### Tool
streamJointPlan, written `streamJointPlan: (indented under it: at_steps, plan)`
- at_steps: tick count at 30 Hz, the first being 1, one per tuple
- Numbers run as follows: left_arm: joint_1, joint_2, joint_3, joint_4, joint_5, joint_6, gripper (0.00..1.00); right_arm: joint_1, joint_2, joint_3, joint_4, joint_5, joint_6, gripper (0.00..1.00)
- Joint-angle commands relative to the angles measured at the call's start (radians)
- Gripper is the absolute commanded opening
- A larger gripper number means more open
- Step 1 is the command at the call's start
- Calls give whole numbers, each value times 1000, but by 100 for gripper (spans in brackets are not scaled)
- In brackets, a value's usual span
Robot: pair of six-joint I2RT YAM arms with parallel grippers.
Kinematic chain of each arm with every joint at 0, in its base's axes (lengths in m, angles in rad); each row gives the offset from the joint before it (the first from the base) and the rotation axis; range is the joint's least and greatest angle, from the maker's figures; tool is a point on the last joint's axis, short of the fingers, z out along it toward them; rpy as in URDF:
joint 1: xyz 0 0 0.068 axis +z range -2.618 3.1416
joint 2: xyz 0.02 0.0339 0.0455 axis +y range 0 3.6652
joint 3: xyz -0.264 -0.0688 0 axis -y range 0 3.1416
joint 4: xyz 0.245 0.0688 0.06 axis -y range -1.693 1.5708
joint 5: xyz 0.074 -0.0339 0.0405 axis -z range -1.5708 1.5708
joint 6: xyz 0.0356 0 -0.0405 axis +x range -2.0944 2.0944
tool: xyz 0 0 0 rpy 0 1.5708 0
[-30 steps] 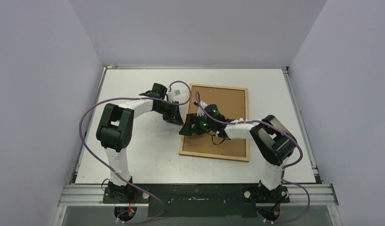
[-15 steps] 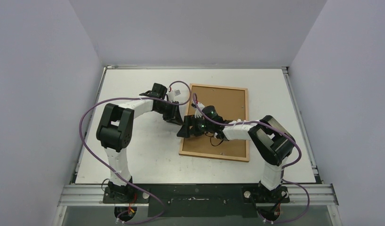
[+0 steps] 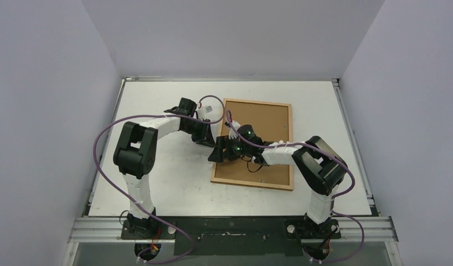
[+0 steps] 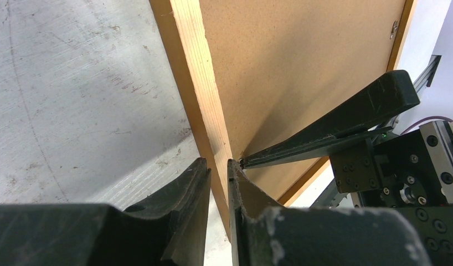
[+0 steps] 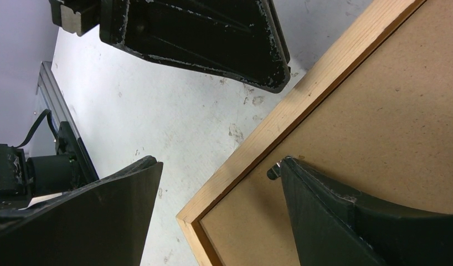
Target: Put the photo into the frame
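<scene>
We see a white tabletop (image 3: pixel 158 183), scuffed and scratched (the wrist views show it best), closed in by plain pale grey walls (image 3: pixel 47 83). A plain brown fibreboard backing sheet (image 3: pixel 266 124) lies flat on it, right of centre, with a small metal tab (image 4: pixel 394 29) near its edge.

From high behind the arm bases we overlook the whole white counter (image 3: pixel 158 183), while both wrist cameras peer down, very near, at the left rail of the thin orange-brown wooden frame (image 4: pixel 197 83), shared by all views.
</scene>
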Motion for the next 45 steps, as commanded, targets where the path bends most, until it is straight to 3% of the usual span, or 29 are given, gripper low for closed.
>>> streamJointPlan:
  at_steps: [1,16,45]
  plan:
    - [-2,3,12,22,5,0,17,23,-34,-13,-64,-2,-13,81]
    - [-2,-2,8,19,7,-3,16,26,-124,-75,-121,14,-29,81]
    - [-6,9,33,-5,24,-6,13,31,25,-18,35,8,14,80]
